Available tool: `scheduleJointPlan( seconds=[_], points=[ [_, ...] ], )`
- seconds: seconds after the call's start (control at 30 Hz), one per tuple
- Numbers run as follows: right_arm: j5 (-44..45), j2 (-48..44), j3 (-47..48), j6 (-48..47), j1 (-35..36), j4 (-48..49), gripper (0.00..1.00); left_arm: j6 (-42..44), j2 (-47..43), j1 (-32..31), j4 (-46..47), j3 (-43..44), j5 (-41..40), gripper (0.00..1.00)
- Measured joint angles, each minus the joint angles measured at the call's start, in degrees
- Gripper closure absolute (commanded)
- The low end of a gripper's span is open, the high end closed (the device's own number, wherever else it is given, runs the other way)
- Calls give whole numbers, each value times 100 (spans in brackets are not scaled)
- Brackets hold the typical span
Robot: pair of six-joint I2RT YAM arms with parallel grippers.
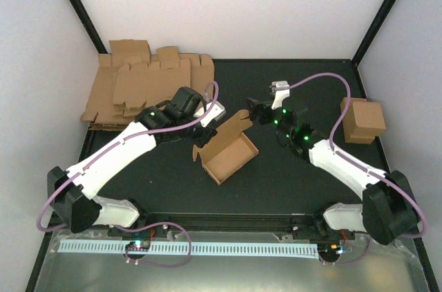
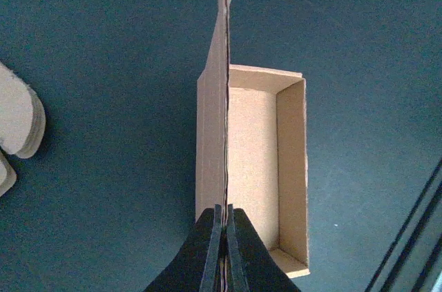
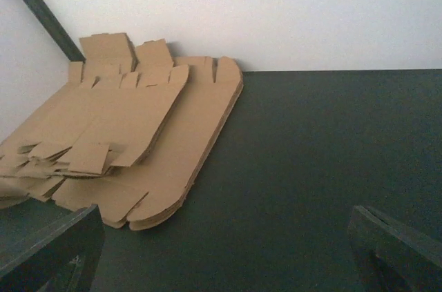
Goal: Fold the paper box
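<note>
White walls (image 1: 235,2) close in a black table (image 1: 290,181) on three sides, with dark posts running up the back corners. A pile (image 1: 131,88) of flat brown cardboard blanks fills the table's far left corner, its rounded tabs fanned toward the middle; the right wrist camera looks straight at the same pile (image 3: 138,140).

The left arm (image 1: 117,150) reaches from its base at the near edge diagonally toward the centre. The right arm (image 1: 338,161) bends in from the other side to meet it, a purple cable looping over each.

Between them, in the middle of the table, sits the box (image 1: 231,157): a small brown cardboard tray, open on top, set at an angle to the table edge. Its lid (image 1: 233,123) stands upright along the far long side. A closed box (image 1: 364,119) of the same cardboard rests well apart, near the right wall.

The left claw (image 2: 222,212) is pinched tight on the standing lid, the fingers (image 2: 207,237) pressed together on the edge-on card, the open box (image 2: 252,168) just beside them. The right claw (image 1: 257,111) hangs just beside the lid's far corner with its jaws spread wide and nothing between them; whether it touches the card cannot be told
</note>
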Motion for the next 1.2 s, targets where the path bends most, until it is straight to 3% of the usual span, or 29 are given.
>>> scheduleJointPlan(
  seconds=[0.47, 0.83, 1.2],
  points=[
    [-710, -1316, -909, -374, -9, -411, 1, -133, -177, 0, -197, -114, 625, 99],
    [-1067, -1670, -1620, -568, -9, -527, 0, 33, -170, -20, -468, -111, 868, 98],
    [-1298, -1344, -1558, -717, -9, -640, 1, 142, -170, -109, -667, -111, 938, 98]
  ],
)
